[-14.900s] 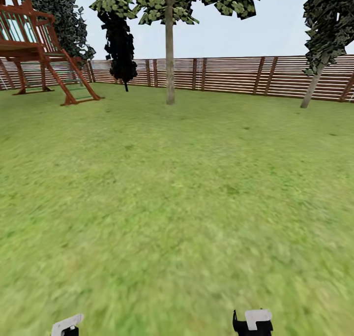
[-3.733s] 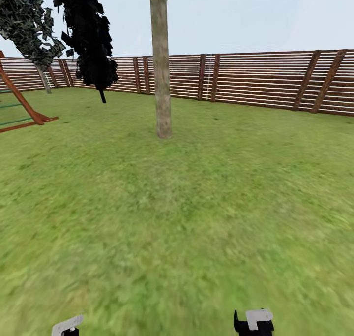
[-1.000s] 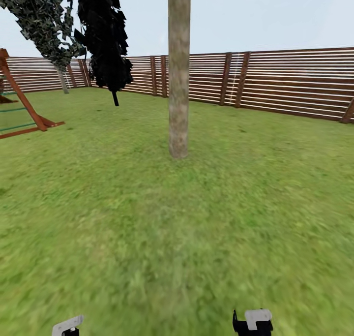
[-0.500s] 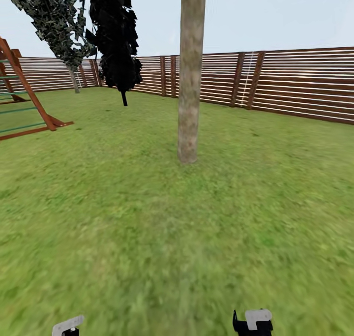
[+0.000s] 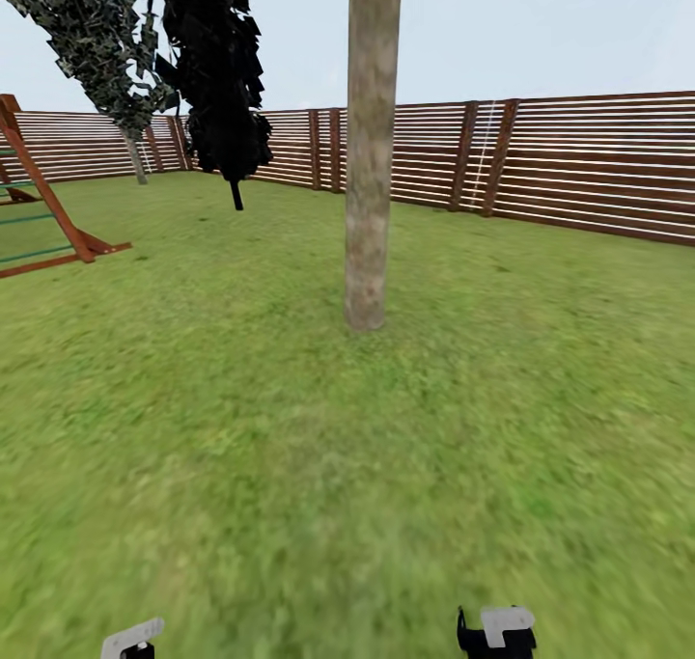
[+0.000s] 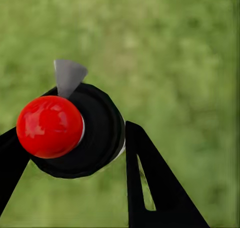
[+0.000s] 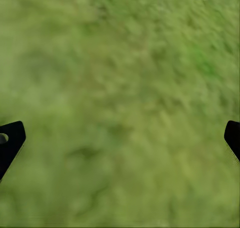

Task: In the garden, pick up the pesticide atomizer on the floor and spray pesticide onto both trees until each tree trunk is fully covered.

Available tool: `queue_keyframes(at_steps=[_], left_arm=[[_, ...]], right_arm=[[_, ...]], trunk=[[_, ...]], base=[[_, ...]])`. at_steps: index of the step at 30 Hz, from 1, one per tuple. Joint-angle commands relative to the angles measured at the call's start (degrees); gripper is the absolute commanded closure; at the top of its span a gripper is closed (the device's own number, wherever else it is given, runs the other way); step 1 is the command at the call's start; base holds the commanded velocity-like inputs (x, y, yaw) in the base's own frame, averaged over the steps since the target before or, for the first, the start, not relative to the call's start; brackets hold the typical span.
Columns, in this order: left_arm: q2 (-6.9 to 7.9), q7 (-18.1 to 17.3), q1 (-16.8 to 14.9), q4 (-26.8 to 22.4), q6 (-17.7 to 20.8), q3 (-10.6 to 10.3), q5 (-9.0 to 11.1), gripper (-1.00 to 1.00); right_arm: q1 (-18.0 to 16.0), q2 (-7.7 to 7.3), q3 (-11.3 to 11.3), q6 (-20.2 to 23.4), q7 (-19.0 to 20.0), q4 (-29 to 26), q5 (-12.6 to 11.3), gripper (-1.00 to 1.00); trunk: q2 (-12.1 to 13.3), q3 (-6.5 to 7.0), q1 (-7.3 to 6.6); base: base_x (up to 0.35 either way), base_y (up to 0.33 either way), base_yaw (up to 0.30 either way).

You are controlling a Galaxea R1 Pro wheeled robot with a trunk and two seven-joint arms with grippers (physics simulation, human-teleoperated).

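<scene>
A thick, mottled grey-tan tree trunk (image 5: 369, 157) rises from the grass floor (image 5: 290, 466) straight ahead, a few steps away, its leaves above the frame. In the left wrist view the pesticide atomizer (image 6: 75, 130) shows as a black round body with a glossy red cap and a grey nozzle. My left gripper (image 6: 75, 155) is shut on it, one black finger (image 6: 150, 188) pressed to its side. My right gripper (image 7: 120, 138) hangs open over bare grass with nothing between its fingers. Both grippers' tips peek in at the head view's lower edge, left (image 5: 132, 638) and right (image 5: 497, 630). No mist is visible.
A brown slatted fence (image 5: 579, 167) closes the lawn behind the trunk. A black cypress-like tree (image 5: 217, 70) and a leaning dark-leaved tree (image 5: 97, 51) stand at the back left. A wooden play frame (image 5: 48, 225) sits at the far left.
The camera has travelled across the lawn toward the trunk, which now looks larger and nearer. Over the last half second the view swung slightly. Both grippers hold the same pose.
</scene>
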Motion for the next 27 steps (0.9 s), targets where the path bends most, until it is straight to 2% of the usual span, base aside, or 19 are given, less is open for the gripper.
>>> queue_keyframes(at_steps=[1, 27], left_arm=[[-0.01, -0.04, -0.05, 0.07, -0.22, 0.48, -0.57, 1.0], [0.07, -0.12, -0.05, 0.07, -0.24, 0.55, -0.55, 1.0]], right_arm=[[-0.04, 0.03, -0.42, -0.11, -0.28, 0.05, 0.59, -1.0], [-0.04, -0.02, -0.42, -0.11, -0.28, 0.05, 0.59, -1.0]], trunk=[[-0.02, -0.05, 0.03], [-0.02, -0.05, 0.03]], base=[[0.346, 0.0, 0.0], [0.346, 0.0, 0.0]])
